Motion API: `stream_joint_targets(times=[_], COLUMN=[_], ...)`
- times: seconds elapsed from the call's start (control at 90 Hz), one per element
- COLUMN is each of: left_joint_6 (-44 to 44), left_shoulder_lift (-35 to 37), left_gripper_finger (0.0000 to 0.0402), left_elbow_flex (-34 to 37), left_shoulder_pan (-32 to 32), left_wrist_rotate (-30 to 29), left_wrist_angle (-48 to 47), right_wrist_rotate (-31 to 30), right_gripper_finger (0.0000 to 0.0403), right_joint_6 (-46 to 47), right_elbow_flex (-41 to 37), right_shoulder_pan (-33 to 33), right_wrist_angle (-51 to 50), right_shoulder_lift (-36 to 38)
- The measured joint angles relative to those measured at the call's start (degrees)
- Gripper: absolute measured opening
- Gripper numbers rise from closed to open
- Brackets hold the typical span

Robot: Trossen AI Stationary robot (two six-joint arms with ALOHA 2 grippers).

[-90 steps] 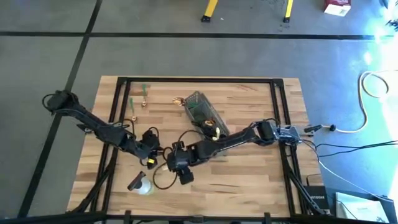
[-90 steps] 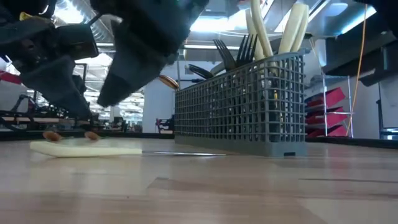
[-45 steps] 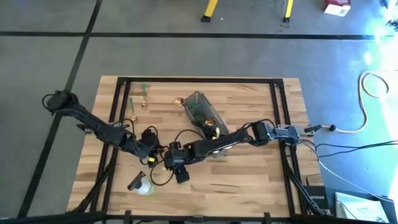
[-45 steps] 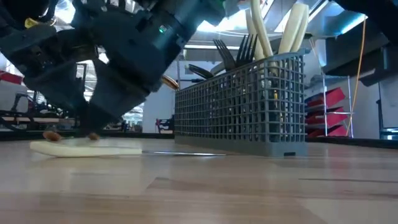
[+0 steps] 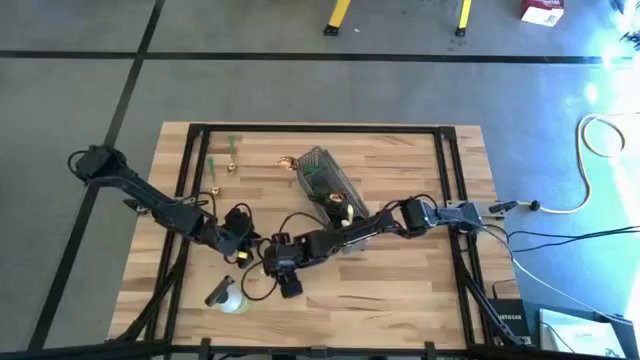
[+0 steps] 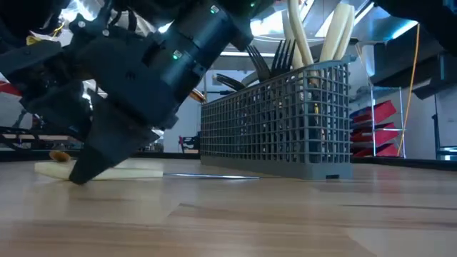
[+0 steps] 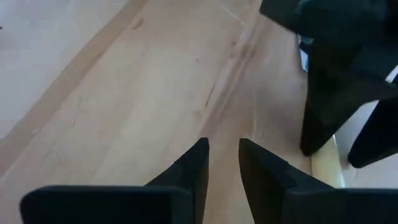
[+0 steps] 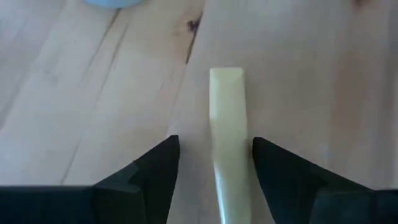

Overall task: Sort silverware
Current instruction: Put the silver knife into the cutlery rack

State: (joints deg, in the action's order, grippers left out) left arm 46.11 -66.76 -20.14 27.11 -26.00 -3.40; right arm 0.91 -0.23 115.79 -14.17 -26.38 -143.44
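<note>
utensil (image 8: 227, 124) between right pincer (image 8: 214, 163) fingers | basket (image 5: 322, 178) behind

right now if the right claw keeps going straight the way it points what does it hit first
Probably the pale tan utensil handle: it lies flat on the wooden table, between the open fingers of the right claw. How far above it the claw sits is unclear.

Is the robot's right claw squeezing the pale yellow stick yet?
No. The right gripper is open, its dark fingers on either side of the flat pale tan utensil handle with gaps showing.
</note>
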Motion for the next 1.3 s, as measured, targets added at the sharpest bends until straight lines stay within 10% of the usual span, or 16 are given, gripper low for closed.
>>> stream_joint_targets(times=[0.567, 1.3], left_joint_6=[0.44, 3.06], left_shoulder_lift=[0.0, 7.73], left_gripper_finger=[0.0072, 0.0072], left_elbow_flex=[0.0, -0.33], left_shoulder_pan=[0.18, 2.99], left_wrist_rotate=[0.37, -6.93], left_wrist_angle=[-0.05, 4.13], right_wrist_rotate=[-1.12, -0.01], right_gripper_finger=[0.0048, 0.0055], right_joint_6=[1.81, 2.22], right_elbow_flex=[0.0, 19.31], right_shoulder_pan=[-0.09, -4.11], right_wrist_angle=[-0.28, -21.19], right_shoulder_lift=[0.0, -0.01])
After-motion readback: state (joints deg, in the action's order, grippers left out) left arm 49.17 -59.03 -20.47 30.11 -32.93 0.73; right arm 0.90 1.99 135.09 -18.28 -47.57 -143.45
